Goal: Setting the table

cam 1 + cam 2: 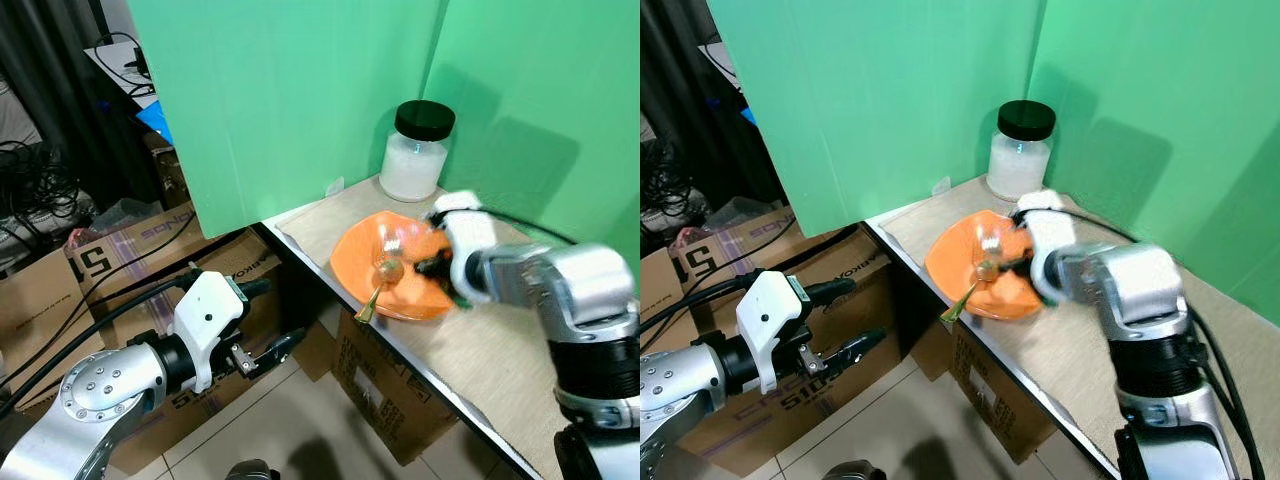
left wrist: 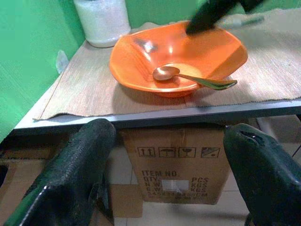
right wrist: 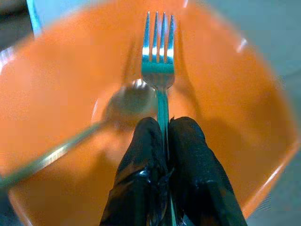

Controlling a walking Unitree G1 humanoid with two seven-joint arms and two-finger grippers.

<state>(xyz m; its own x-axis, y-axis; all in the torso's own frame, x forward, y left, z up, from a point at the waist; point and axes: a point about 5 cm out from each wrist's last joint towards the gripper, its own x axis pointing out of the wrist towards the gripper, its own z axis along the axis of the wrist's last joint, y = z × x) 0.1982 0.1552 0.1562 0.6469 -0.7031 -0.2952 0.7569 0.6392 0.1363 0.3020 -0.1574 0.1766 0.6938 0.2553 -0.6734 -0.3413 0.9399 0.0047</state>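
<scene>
Fork point(image 3: 158, 70): being pinched by its handle between the two black fingers of the right gripper point(image 3: 164, 141), which are pressing together on it. Tines are pointing away from the wrist, hanging over the inside of the orange bowl point(image 1: 440, 300). In the head views the gripper is reaching into the bowl from the robot's right side.

Orange bowl: sitting on a woven beige mat point(image 1: 480, 350) near the table's front edge point(image 2: 155, 115). A golden spoon point(image 2: 188, 77) is lying in it, its bowl end resting at the bottom and its handle leaning on the rim and sticking out toward the table edge. The fork is passing just beside the spoon's bowl end; whether they are touching cannot be told.

Glass jar point(image 1: 415, 150): standing upright behind the bowl, near the green backdrop point(image 1: 300, 90), wearing a black lid and holding something white almost to the top.

Left gripper point(image 1: 262, 322): hanging above table level, off to the robot's left, fingers point(image 2: 75, 174) spread wide and holding nothing, facing the table front.

Cardboard boxes are sitting under and beside the table. The one under the table point(image 2: 174, 169) is showing handling symbols, "ITEM NO." and "PCS"; further lines are too blurred to read. A box on the left point(image 1: 120, 250) is carrying large partial lettering that cannot be read whole. Black cables point(image 1: 40, 190) are lying at far left.
</scene>
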